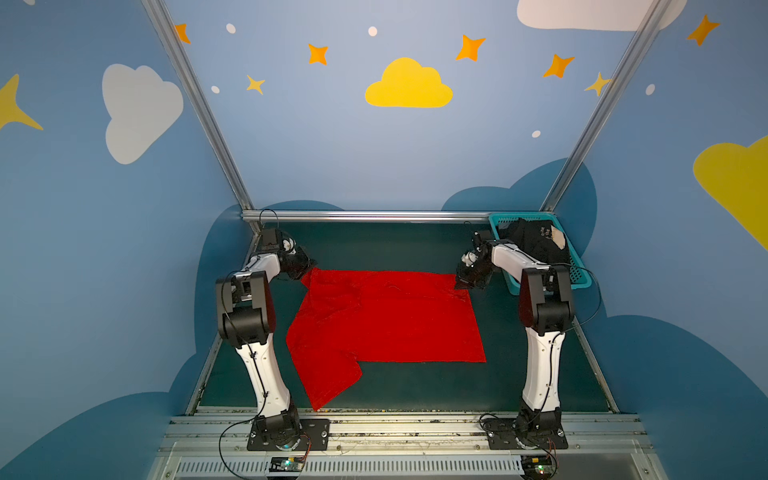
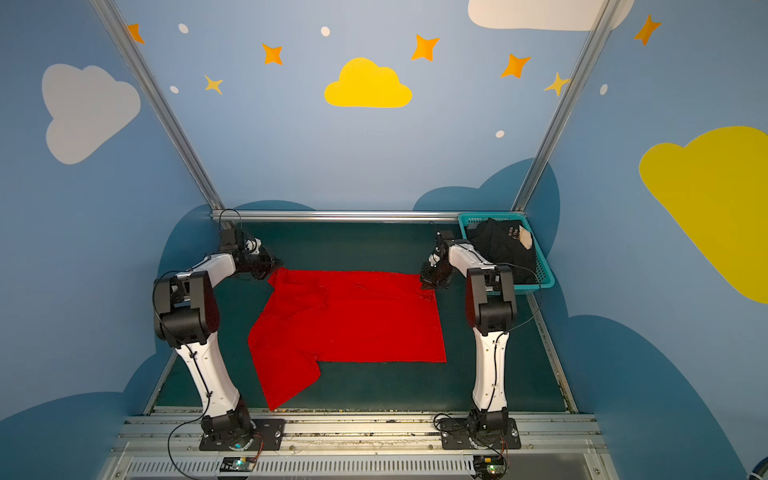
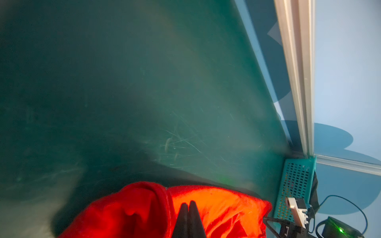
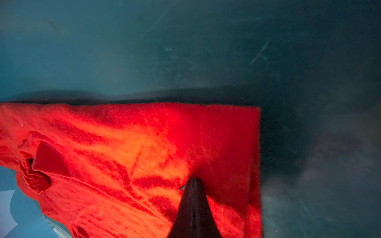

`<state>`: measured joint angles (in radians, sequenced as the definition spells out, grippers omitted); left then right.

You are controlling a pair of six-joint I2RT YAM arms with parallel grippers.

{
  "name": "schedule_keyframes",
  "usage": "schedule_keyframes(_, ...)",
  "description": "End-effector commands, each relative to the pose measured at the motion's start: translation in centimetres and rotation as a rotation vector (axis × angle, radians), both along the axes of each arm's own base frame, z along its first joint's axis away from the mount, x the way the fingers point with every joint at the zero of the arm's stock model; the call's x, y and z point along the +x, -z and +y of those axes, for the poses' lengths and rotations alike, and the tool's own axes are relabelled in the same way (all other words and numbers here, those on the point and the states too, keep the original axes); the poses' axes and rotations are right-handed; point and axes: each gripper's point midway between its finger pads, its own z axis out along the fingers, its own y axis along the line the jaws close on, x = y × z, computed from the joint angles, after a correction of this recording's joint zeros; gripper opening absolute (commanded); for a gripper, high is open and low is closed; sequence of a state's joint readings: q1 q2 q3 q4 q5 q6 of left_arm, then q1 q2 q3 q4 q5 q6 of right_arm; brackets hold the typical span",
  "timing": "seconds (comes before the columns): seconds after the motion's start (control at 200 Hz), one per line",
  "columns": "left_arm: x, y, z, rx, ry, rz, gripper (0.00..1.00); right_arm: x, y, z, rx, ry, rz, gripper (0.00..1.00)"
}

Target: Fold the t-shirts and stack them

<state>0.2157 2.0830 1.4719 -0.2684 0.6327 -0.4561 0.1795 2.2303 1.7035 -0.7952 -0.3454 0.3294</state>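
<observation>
Left gripper (image 3: 188, 203) and right gripper (image 4: 193, 179) — each clamped closed — pinch the red t-shirt (image 1: 386, 320) by its far corners.

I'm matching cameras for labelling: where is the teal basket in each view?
Top view: teal basket, far right corner.
Top view: same corner.
Left wrist: at the foot of the metal post, its lattice wall showing.
Right wrist: not in it.
Shared landmark: red t-shirt.

Black t-shirt (image 1: 525, 236) — its pale lettering too small to read.
</observation>
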Motion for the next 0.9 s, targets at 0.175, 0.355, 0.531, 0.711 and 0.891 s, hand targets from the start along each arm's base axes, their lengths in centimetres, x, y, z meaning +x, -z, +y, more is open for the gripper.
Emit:
schedule_keyframes(0.175, -0.6, -0.2, 2.6, 0.011, -0.048, 0.005, 0.08, -3.1, 3.1, 0.1, -0.058, -0.016, 0.142, 0.0)
schedule_keyframes(0.355, -0.5, 0.3, 1.4, -0.01, -0.011, 0.009, 0.35, -3.1, 3.1, 0.2, -0.062, -0.019, 0.144, 0.0)
schedule_keyframes(0.531, -0.7, 1.1, -0.3, -0.005, 0.04, 0.039, 0.36, -3.1, 3.1, 0.1, -0.062, -0.02, 0.144, 0.0)
schedule_keyframes(0.711, -1.2, 2.5, -0.5, 0.023, 0.041, 0.095, 0.31, -3.0, 3.1, 0.1, -0.064, -0.022, 0.145, 0.0)
schedule_keyframes(0.891, -1.0, 2.4, 0.0, 0.034, 0.015, 0.095, 0.15, -3.0, 3.1, 0.1, -0.065, -0.02, 0.146, 0.0)
